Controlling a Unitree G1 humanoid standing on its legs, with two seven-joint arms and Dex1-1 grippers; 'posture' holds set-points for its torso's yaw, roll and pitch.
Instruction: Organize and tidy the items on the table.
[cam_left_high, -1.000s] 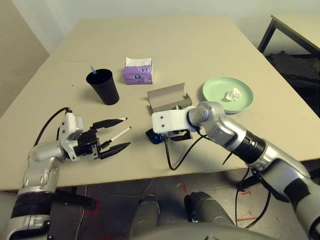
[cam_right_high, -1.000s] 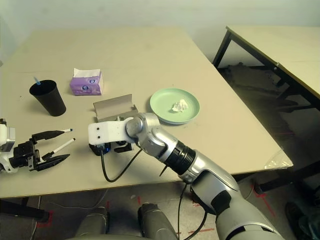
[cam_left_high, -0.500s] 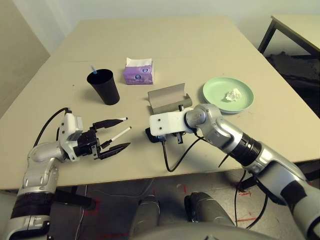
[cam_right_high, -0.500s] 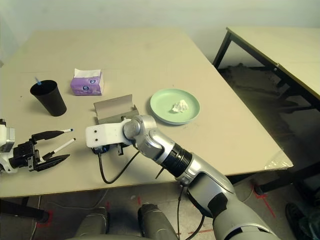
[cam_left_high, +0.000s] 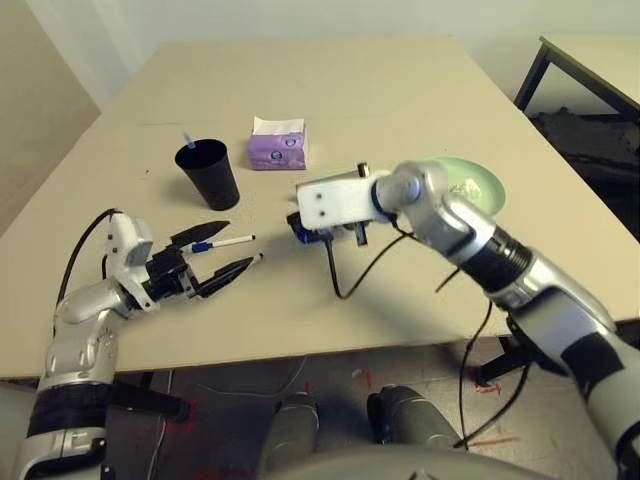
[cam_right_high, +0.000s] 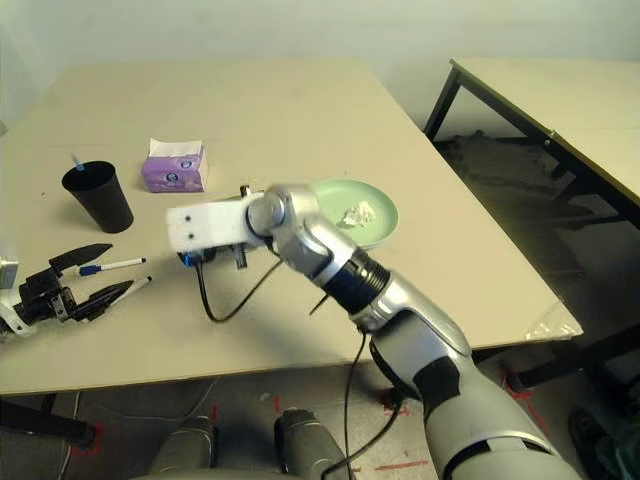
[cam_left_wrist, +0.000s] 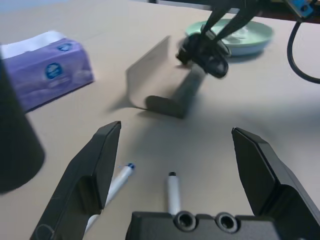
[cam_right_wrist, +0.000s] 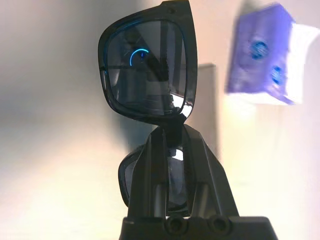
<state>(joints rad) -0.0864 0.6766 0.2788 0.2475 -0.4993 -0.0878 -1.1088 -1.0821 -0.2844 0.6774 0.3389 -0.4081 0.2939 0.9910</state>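
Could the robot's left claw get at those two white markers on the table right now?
Probably yes. The left claw is open, low over the table, with both markers lying below its fingers and nothing blocking them.

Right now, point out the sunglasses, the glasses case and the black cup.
sunglasses (cam_right_wrist: 147, 70), right wrist view, upper lens.
glasses case (cam_left_wrist: 150, 80), left wrist view, raised lid.
black cup (cam_left_high: 210, 178), left eye view, side wall.

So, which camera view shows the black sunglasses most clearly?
The right wrist view: the black sunglasses stand close up, the right gripper shut on the bridge between the lenses. The left wrist view shows them small and blurred above the grey glasses case. In both eye views the right arm mostly hides them.
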